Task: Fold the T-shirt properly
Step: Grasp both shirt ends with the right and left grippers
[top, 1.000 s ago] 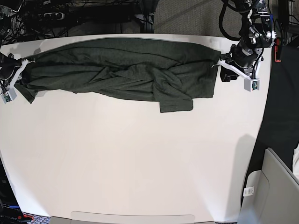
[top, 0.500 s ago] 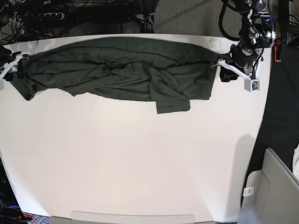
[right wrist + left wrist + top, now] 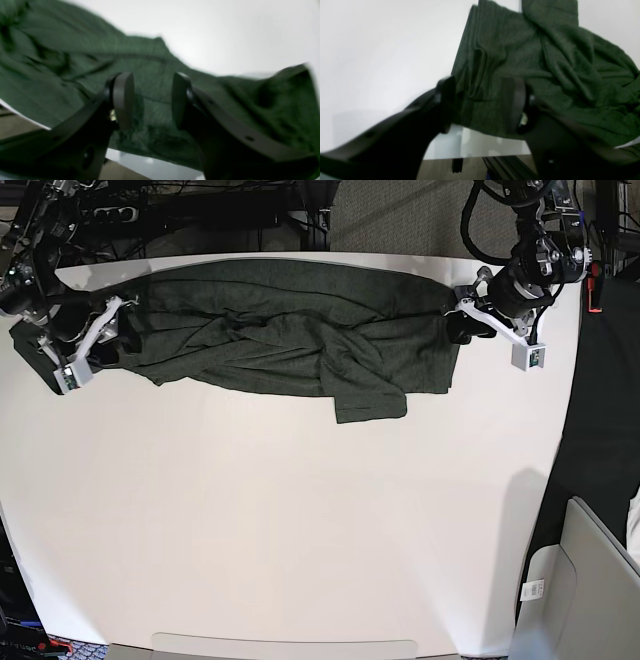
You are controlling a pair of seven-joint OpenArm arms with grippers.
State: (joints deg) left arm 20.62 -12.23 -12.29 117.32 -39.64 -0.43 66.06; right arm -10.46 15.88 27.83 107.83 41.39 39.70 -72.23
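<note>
Gaping, both claws [image 3: 482,105] [image 3: 150,100] hover well above the T-shirt [image 3: 290,340].

The T-shirt [image 3: 290,340] was a soft knit cloth, heathered dark olive-green, matt and slightly fuzzy, lying in rumpled folds. The counter [image 3: 300,520] under it was smooth and white with a faint sheen. The left gripper [image 3: 482,105] and the right gripper [image 3: 150,100] both looked like matt black plastic, their pads [image 3: 123,97] smooth and dull.
</note>
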